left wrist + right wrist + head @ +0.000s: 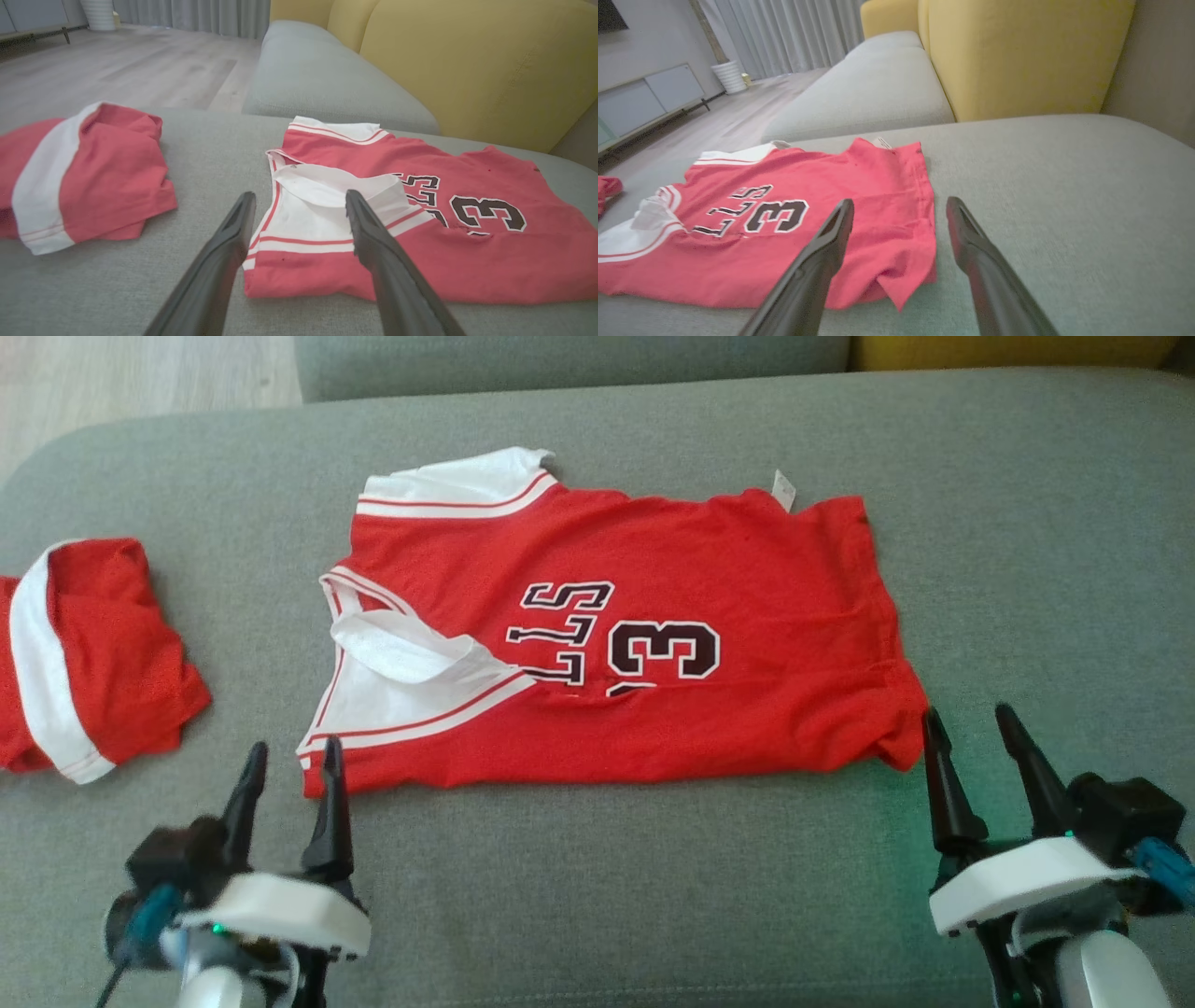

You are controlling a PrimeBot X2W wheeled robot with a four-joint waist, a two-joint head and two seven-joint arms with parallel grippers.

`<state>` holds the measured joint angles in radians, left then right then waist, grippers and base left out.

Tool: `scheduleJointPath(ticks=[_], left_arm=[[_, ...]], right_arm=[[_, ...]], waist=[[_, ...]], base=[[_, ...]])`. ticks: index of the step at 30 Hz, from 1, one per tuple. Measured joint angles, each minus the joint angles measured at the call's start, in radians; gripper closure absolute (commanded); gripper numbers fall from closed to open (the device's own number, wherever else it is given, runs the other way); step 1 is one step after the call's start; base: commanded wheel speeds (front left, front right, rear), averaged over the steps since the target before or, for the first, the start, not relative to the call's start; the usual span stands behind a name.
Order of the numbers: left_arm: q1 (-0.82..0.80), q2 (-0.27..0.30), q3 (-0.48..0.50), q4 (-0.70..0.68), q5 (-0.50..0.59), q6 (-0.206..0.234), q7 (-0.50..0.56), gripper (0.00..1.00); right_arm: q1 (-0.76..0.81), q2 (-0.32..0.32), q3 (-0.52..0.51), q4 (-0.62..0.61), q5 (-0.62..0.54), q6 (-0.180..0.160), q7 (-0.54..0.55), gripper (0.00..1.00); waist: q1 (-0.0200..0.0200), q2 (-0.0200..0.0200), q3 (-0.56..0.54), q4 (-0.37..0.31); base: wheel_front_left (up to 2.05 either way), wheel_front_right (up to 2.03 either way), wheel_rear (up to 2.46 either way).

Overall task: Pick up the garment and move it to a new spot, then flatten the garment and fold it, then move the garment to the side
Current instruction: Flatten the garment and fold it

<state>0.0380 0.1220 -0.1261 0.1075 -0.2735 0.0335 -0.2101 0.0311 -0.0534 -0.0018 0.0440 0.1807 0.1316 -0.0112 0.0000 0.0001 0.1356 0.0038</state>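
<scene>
Item: red jersey (653, 644), mid sofa cushion (597, 896), lying flat, looks folded once. Soft, light, limp; prob. sags if you lift 1 pt. Grab both near corners. Left gripper (291, 751), right gripper (966, 714): jaws apart, empty, at those corners.

My left claw (294, 747) has two long fingers (329, 803). They are black, thin and pointy at the top and thicker lower down. My right claw (966, 712) looks just the same. Under each pair of fingers is a smooth white cover (280, 913) with a round edge. Next to each cover is a black box (1120, 812). A blue plug (1162, 868) sticks out of the box on my right side. My left side has one too, with a thin dark wire (110, 987). A small green light (217, 927) glows by each white cover. Below that, my arms (1106, 971) are round and pale grey.
</scene>
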Motion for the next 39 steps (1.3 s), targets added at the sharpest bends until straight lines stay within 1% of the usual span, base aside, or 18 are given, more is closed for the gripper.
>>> scheduleJointPath(ticks=[4,5,6,13,18,19,20,21,22,23,30,33,39], left_arm=[[-0.072,-0.004,-0.011,0.108,-0.064,-0.036,0.06,0.0],[-0.089,-0.006,-0.011,0.138,-0.078,-0.045,0.061,0.0],[-0.089,-0.006,-0.011,0.138,-0.078,-0.045,0.061,0.0],[-0.182,-0.013,-0.007,0.341,-0.135,-0.083,0.108,0.0],[-0.238,-0.017,-0.005,0.43,-0.174,-0.105,0.131,0.0],[-0.247,-0.018,-0.006,0.441,-0.181,-0.113,0.139,0.27],[-0.255,-0.019,-0.008,0.451,-0.188,-0.122,0.139,0.72],[-0.261,-0.019,-0.008,0.46,-0.188,-0.123,0.14,1.0],[-0.269,-0.019,-0.008,0.467,-0.194,-0.123,0.143,1.0],[-0.274,-0.016,-0.012,0.474,-0.199,-0.132,0.137,1.0],[-0.255,-0.015,-0.024,0.451,-0.198,-0.132,0.094,1.0],[-0.223,-0.014,-0.025,0.404,-0.198,-0.129,0.085,1.0],[-0.135,-0.003,-0.023,0.273,-0.198,-0.1,0.09,1.0]], right_arm=[[-0.027,0.001,-0.022,0.116,0.007,0.0,0.034,0.0],[-0.04,0.001,-0.021,0.145,0.005,0.0,0.038,0.0],[-0.04,0.001,-0.021,0.145,0.005,0.0,0.038,0.0],[-0.158,0.003,-0.022,0.328,0.009,0.0,0.054,0.0],[-0.2,0.003,0.01,0.409,0.032,0.0,0.073,0.0],[-0.209,0.002,0.013,0.421,0.038,0.0,0.075,0.0],[-0.217,0.002,0.016,0.429,0.047,0.0,0.082,0.49],[-0.225,0.002,0.017,0.435,0.053,0.0,0.083,0.66],[-0.231,0.002,0.017,0.442,0.057,0.0,0.083,1.0],[-0.237,0.002,0.018,0.449,0.068,0.0,0.083,1.0],[-0.232,0.004,0.014,0.445,0.076,0.0,0.082,1.0],[-0.217,0.004,0.003,0.425,0.076,0.0,0.083,1.0],[-0.142,0.0,-0.012,0.344,0.088,0.0,0.122,1.0]], waist=[[0.0,0.0,0.022,0.005],[0.0,0.0,0.029,0.005],[0.0,0.0,0.029,0.005],[0.0001,0.0,0.075,0.006],[0.0001,0.0,0.093,0.006],[0.0001,0.0,0.094,0.007],[0.0001,0.0,0.095,0.007],[0.0001,0.0,0.095,0.007],[0.0001,0.0,0.095,0.008],[0.0001,0.0,0.094,0.01],[0.0001,0.0,0.08,0.012],[0.0001,0.0,0.07,0.013],[0.0001,0.0,0.038,0.019]], base=[[0.0,0.0,0.0],[0.0,0.0,0.0],[0.0,0.0,0.0],[0.0,0.0,0.0],[0.0,0.0,0.0],[0.0,0.0,0.0],[0.0,0.0,0.0],[0.0,0.0,0.0],[0.0,0.0,0.0],[0.0,0.0,0.0],[0.0,0.0,0.0],[0.0,0.0,0.0],[0.0,0.0,0.0]])
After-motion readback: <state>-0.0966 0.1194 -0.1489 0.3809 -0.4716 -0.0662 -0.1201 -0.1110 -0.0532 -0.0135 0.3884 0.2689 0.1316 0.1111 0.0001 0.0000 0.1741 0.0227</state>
